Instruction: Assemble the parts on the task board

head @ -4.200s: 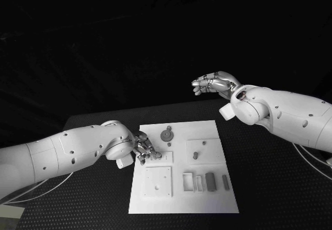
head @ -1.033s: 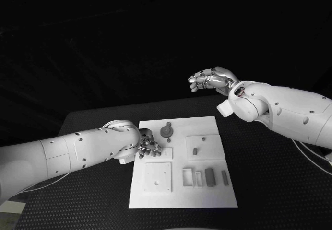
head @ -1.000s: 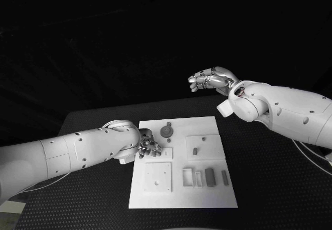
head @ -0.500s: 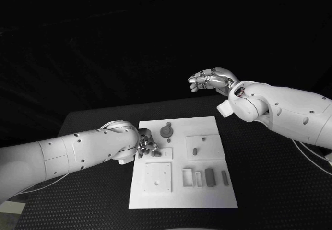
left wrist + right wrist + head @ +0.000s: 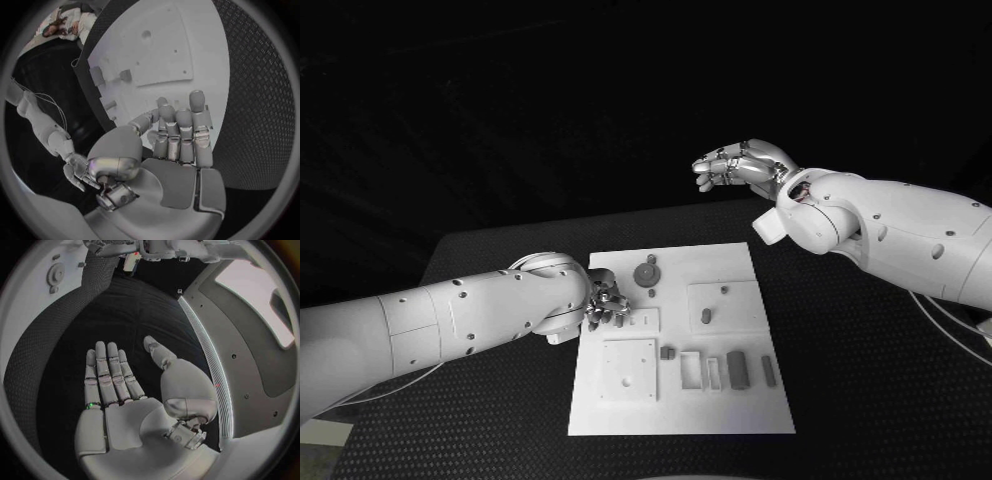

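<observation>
The white task board (image 5: 730, 262) lies mid-table. My left hand (image 5: 607, 305) hovers over its left edge, fingers curled, holding nothing; the left wrist view shows the left hand (image 5: 178, 132) empty above the board (image 5: 156, 40). A small grey part (image 5: 669, 352) lies loose on the board near the lower raised plate (image 5: 629, 372); it shows too as the small part (image 5: 125, 75). A round part (image 5: 648, 273) sits near the far edge. My right hand (image 5: 744, 165) is raised high behind the board, empty, with its palm flat in the right wrist view (image 5: 115, 382).
Several grey bar-shaped parts (image 5: 737, 368) lie in a row at the board's near right. A raised plate (image 5: 727, 305) with a grey peg stands right of centre. Black table (image 5: 877, 380) surrounds the board on all sides.
A small grey part that was at my left hand's fingertips now lies free on the board, nearer to me and to the right. My left hand has drawn slightly back. The right arm is still.
</observation>
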